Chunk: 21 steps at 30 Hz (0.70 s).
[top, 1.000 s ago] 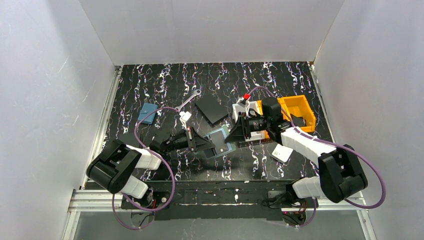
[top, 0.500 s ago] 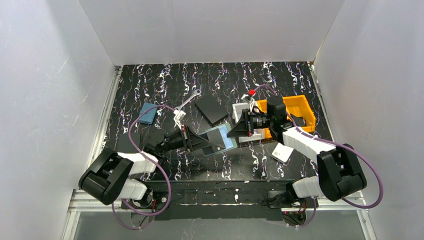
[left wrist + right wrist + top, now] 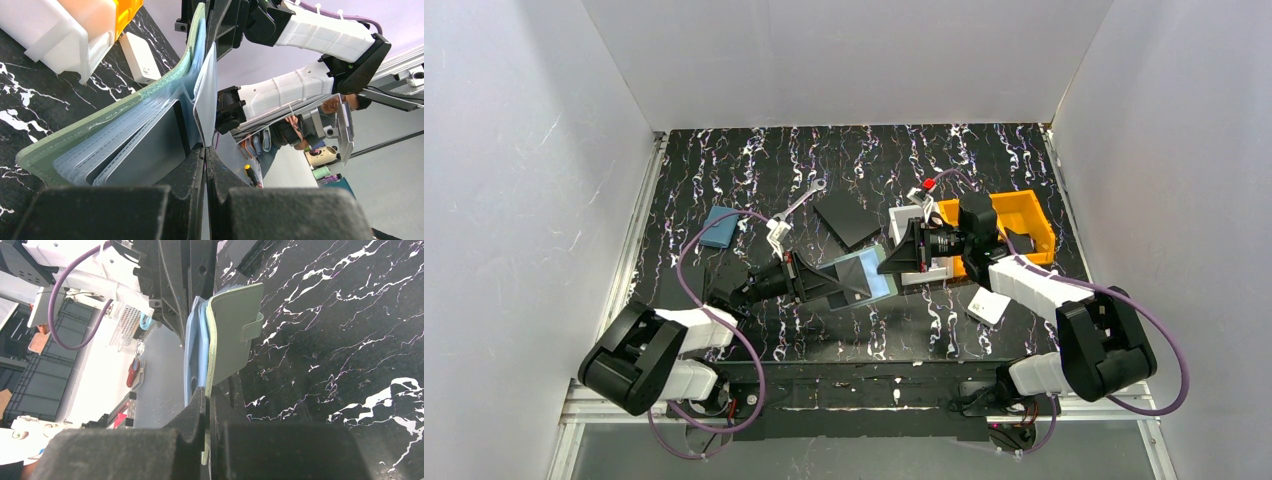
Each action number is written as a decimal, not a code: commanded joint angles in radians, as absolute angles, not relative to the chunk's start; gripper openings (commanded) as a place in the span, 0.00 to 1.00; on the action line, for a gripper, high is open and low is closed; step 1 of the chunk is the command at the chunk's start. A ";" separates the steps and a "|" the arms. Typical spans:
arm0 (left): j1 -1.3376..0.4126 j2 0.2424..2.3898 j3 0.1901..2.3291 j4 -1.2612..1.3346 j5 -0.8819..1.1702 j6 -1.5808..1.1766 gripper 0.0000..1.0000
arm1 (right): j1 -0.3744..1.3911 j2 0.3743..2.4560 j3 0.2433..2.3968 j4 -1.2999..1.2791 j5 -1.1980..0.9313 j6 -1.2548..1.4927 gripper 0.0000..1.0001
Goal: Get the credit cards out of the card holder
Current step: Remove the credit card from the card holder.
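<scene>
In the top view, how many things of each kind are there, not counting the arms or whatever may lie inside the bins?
card holder: 1
blue pouch: 1
wrench: 1
black square plates: 2
bins: 2 (orange bin, white bin)
small white box: 1
Total: 8

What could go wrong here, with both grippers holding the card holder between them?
The left gripper seems shut on a thin blue inner sleeve of the card holder, not a card; pulling may stretch or tear it. The right gripper pinches only the edge of the green cover, so it could slip. The white bin sits close by that gripper and might get bumped.
</scene>
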<state>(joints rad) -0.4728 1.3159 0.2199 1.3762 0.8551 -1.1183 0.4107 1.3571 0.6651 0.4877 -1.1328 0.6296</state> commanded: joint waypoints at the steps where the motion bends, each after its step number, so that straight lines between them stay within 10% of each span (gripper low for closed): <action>1: -0.454 1.329 0.233 1.414 0.901 -1.112 0.00 | 0.395 1.366 0.655 0.555 -1.153 0.651 0.01; 21: -0.446 1.485 0.310 1.435 0.919 -1.160 0.08 | 0.425 1.402 0.644 0.596 -1.138 0.709 0.01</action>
<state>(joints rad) -0.4580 1.4700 0.2771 1.3914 0.8982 -1.1557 0.4194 1.3983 0.6559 0.5274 -1.1248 0.6861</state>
